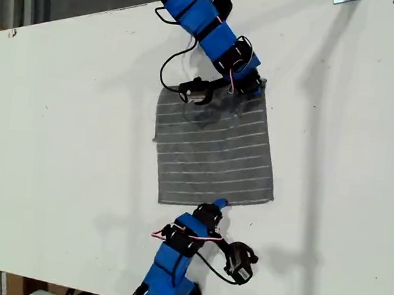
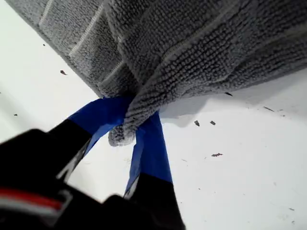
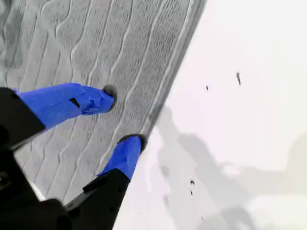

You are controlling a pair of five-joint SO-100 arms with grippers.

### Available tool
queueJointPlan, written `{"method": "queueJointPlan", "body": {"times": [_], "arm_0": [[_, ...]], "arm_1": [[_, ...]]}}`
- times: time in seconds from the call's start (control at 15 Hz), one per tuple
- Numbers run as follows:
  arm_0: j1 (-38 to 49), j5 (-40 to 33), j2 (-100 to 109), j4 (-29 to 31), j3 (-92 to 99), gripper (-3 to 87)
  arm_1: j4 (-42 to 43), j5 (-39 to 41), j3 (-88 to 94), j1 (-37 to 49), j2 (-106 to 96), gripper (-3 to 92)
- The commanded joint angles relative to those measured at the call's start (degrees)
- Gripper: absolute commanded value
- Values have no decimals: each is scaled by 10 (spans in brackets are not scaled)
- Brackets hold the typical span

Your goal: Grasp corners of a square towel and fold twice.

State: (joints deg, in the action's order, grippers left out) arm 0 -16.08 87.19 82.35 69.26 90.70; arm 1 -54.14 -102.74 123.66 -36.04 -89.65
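Here my first tool (image 2: pixel 125 128) is clenched on a corner (image 2: pixel 121 135) of the towel (image 1: pixel 214 149), lying flat on the counter (image 1: pixel 67 121), while my second tool (image 3: pixel 125 116), released, probably straddles its opposite edge.

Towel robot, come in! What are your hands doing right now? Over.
My first hand shut on a towel corner. My second hand open over the towel edge, not gripping. Nothing in the way.

Towel (image 1: pixel 214 152) flat on white table (image 1: pixel 65 142); blue arm at upper edge, another at lower edge.
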Motion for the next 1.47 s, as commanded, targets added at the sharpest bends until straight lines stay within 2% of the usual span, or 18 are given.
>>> {"method": "queueJointPlan", "body": {"times": [0.0, 0.13, 0.4, 0.67, 1.07, 1.2, 1.4], "arm_0": [[-44, -8, -149, 33, -221, 177], [-54, 1, -242, 91, -333, 179], [-63, 11, -249, 85, -334, 181], [-76, 7, -250, 78, -356, 186], [-114, 101, -276, 99, -342, 202], [-117, 117, -302, 82, -338, 209], [-102, 97, -342, 13, -342, 210]], "arm_1": [[-9, 11, -23, -12, 2, -1], [-47, 44, -73, -1, 22, -1], [-101, 120, -210, 30, 122, -1], [-142, 147, -280, 42, 166, -1], [-156, 143, -294, 34, 166, -1], [-161, 140, -301, 28, 166, -1], [-172, 134, -316, 22, 168, -1]]}}
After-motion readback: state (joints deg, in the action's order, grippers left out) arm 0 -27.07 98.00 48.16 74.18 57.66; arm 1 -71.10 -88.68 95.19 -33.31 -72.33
